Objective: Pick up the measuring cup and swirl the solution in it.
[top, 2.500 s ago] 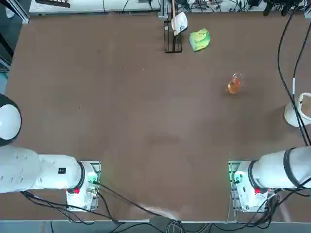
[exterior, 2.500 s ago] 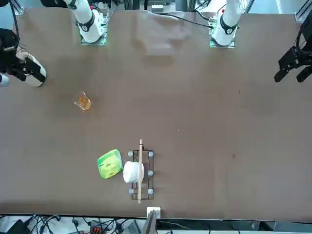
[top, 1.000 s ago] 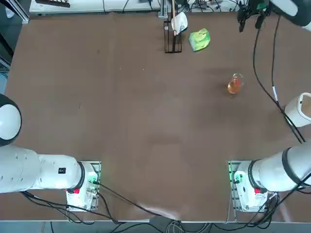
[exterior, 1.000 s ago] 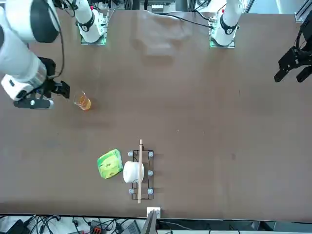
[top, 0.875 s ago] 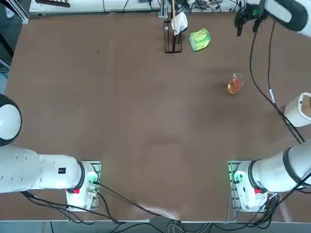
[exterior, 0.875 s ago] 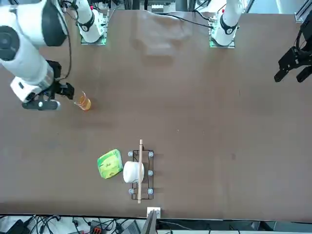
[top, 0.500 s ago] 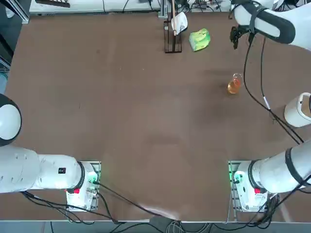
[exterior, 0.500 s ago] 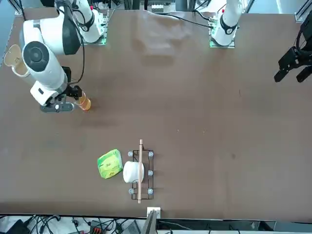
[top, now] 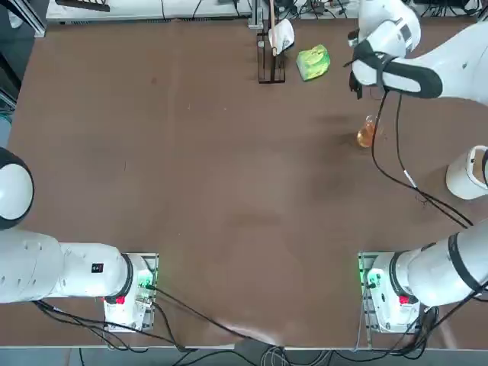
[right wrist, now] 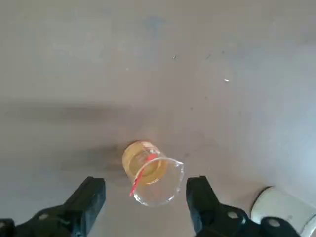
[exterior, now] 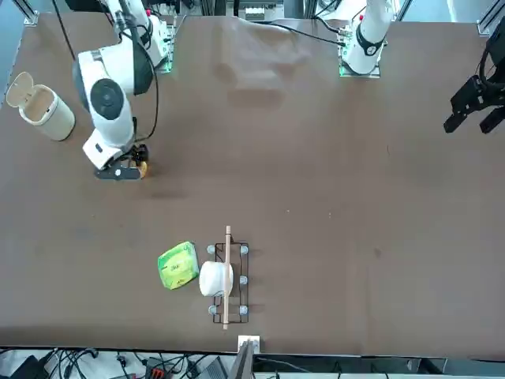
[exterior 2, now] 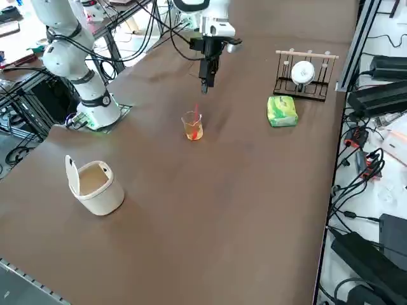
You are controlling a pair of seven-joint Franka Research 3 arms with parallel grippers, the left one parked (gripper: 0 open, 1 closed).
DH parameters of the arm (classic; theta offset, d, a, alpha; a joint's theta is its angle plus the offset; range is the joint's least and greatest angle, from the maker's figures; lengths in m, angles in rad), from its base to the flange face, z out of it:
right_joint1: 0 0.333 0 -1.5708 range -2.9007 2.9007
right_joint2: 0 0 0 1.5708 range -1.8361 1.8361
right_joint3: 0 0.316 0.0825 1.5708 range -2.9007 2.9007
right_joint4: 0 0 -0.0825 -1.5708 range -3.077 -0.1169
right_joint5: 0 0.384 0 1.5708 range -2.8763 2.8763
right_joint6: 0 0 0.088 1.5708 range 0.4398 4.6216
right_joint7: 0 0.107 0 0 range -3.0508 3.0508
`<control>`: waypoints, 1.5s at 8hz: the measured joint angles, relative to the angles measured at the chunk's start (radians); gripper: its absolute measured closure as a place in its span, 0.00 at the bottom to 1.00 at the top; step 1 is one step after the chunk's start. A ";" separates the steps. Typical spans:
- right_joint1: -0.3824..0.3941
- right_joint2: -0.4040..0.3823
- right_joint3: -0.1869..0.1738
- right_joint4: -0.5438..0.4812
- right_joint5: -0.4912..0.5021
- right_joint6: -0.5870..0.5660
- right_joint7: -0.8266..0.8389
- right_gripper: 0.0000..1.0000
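The measuring cup (top: 367,133) is a small clear glass vessel standing upright on the brown table, right of centre. The orange solution (right wrist: 141,161) fills its lower part, and a red straw stands in it. My right gripper (top: 354,82) hangs in the air above the cup (exterior 2: 193,126), pointing down, with its tip (exterior 2: 205,84) clear of the rim. In the wrist view the two black fingers (right wrist: 89,196) stand wide apart on either side of the cup (right wrist: 153,175). The gripper is open and holds nothing. In the front view the gripper (exterior: 118,172) hides most of the cup (exterior: 141,165).
A larger white cup (top: 467,174) with a flipped-up lid stands near the table's right edge. A yellow-green lumpy object (top: 313,61) and a black rack (top: 270,53) holding a white item and a wooden stick sit at the far edge. The arm's black cable (top: 390,156) hangs over the table beside the cup.
My right arm has swung in from the far right corner toward the table's middle, bringing the gripper over the measuring cup. The cup has not moved, and the fingers stayed open.
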 joint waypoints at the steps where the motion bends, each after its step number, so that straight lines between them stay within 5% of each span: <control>1: 0.014 0.011 0.000 -0.017 -0.015 0.009 0.028 0.02; 4: 0.018 0.056 -0.001 -0.026 -0.054 0.013 0.081 0.13; 12: 0.039 0.112 -0.002 -0.035 -0.085 -0.035 0.141 0.20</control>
